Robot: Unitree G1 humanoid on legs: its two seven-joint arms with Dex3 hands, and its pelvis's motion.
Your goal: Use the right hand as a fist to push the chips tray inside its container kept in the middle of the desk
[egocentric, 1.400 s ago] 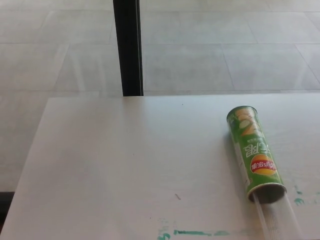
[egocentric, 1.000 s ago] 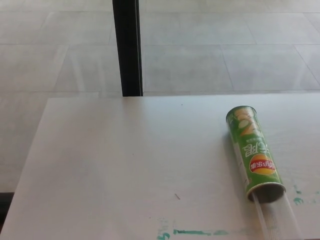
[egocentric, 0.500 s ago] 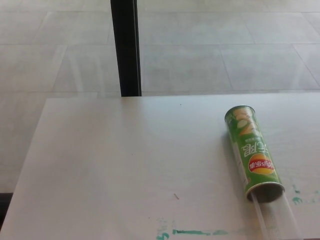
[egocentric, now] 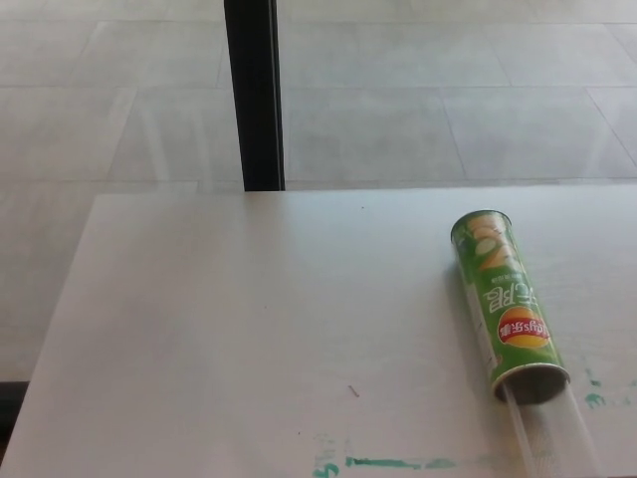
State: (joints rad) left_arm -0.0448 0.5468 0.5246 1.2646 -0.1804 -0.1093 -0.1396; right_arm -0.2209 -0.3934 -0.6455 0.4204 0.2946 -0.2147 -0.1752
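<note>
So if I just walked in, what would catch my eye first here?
The green chips can, lying on its side at the right of the pale desk, open end toward the camera. A clear tray sticks out of that end to the bottom edge. Then the black post behind the desk, and green smears along the near edge. No robot hand shows.

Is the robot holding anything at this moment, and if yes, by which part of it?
Nothing is held. Neither hand is in view. The green chips can lies on its side on the desk, with the clear tray sticking out of its near open end.
</note>
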